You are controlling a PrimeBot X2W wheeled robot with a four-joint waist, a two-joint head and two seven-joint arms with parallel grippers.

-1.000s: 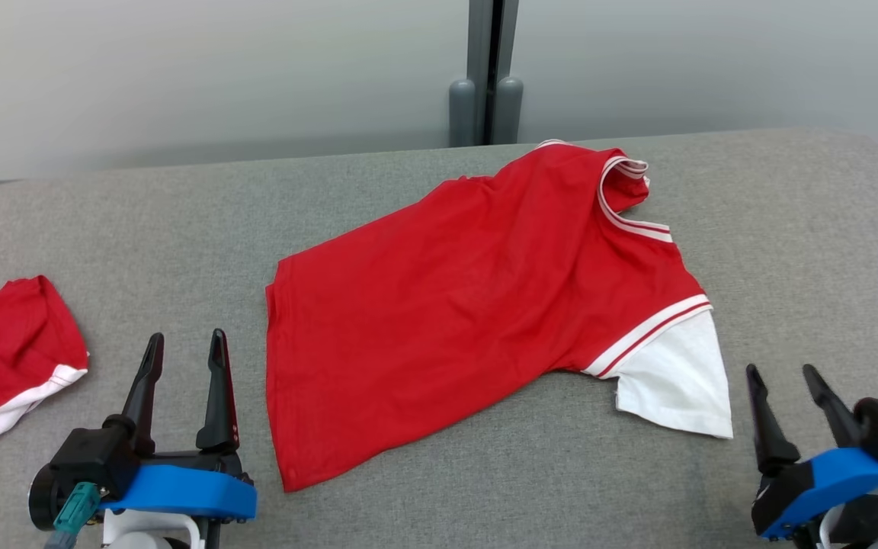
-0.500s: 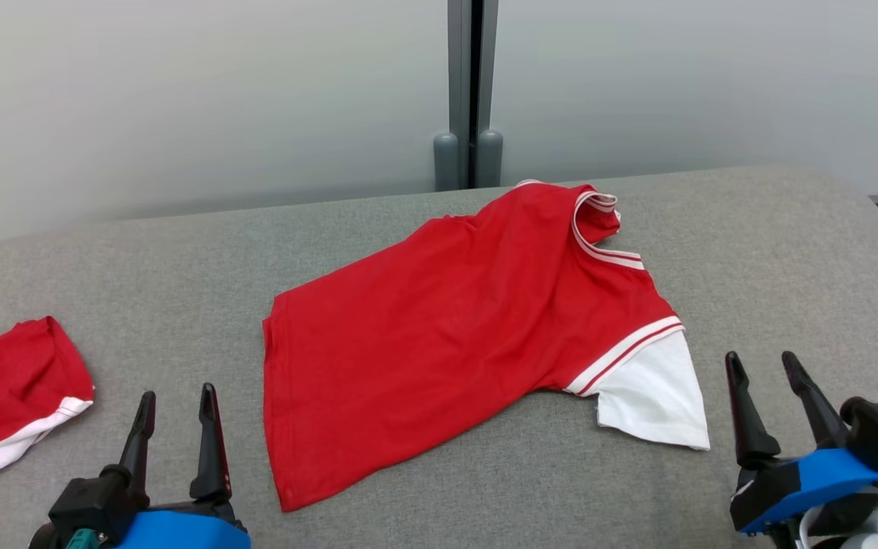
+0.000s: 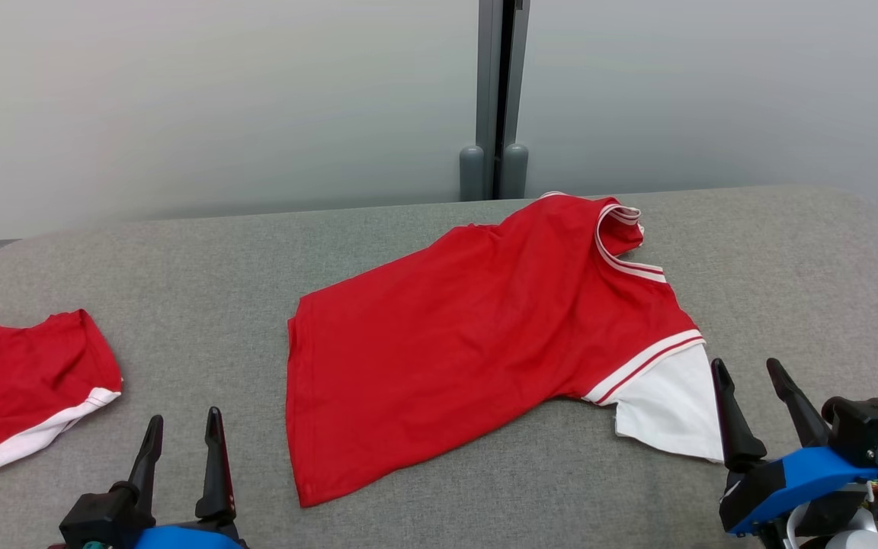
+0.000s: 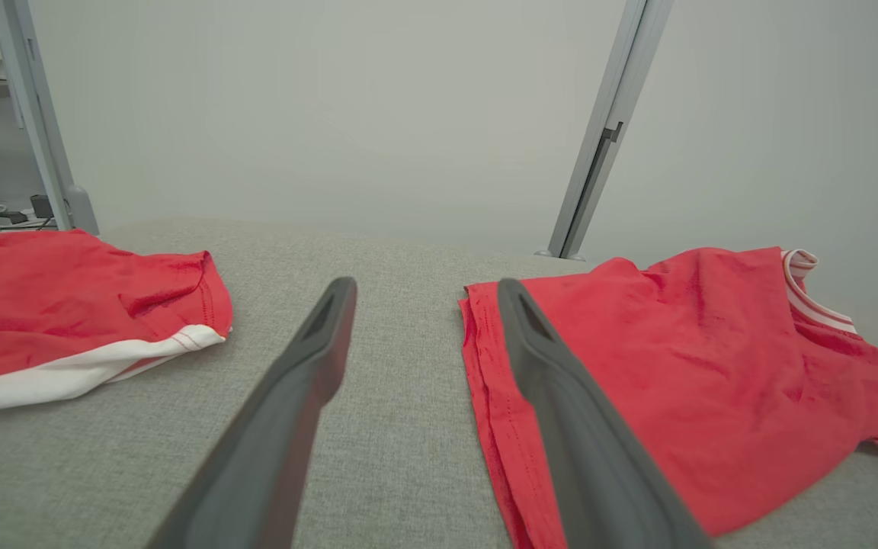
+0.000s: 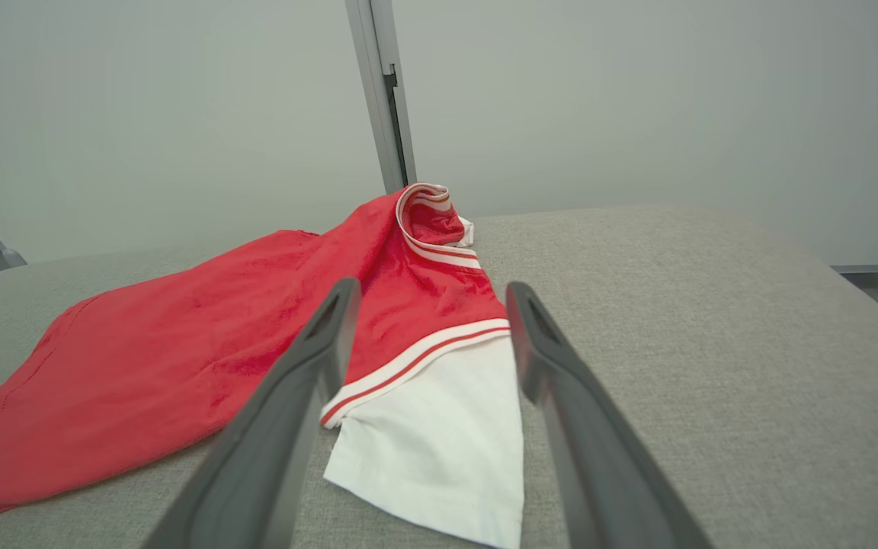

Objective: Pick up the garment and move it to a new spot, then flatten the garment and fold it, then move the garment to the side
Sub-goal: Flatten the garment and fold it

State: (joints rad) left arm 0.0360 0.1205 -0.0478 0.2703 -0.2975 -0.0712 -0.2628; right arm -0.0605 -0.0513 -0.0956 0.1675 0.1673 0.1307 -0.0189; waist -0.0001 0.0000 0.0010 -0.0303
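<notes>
On the grey padded tabletop [image 3: 180, 290] lies a red garment [image 3: 477, 335], a short shirt, near the middle and a little to the robot's right. It is spread almost flat and lies on a slant: its hem points to the near left and its collar [image 3: 622, 229], which has white and red stripes, points to the far right. The collar end is a little rumpled. One white sleeve [image 3: 668, 404] with a striped band sticks out at the near right side.

The left hand [image 3: 184, 418] is at the near edge, left of the garment's lower corner and apart from it. Its two dark fingers stand wide apart and nothing is between them.

The right hand [image 3: 744, 364] is at the near right, just beside the white sleeve. Its fingers are also spread wide and they grip nothing. Seen from its own wrist, the sleeve lies ahead between the two fingers; I cannot tell if a finger touches the cloth.

A second red cloth with a white band [image 3: 20, 381] lies at the far left of the tabletop, well apart from the shirt. Behind the tabletop is a pale wall with a grey post [image 3: 496, 91].
</notes>
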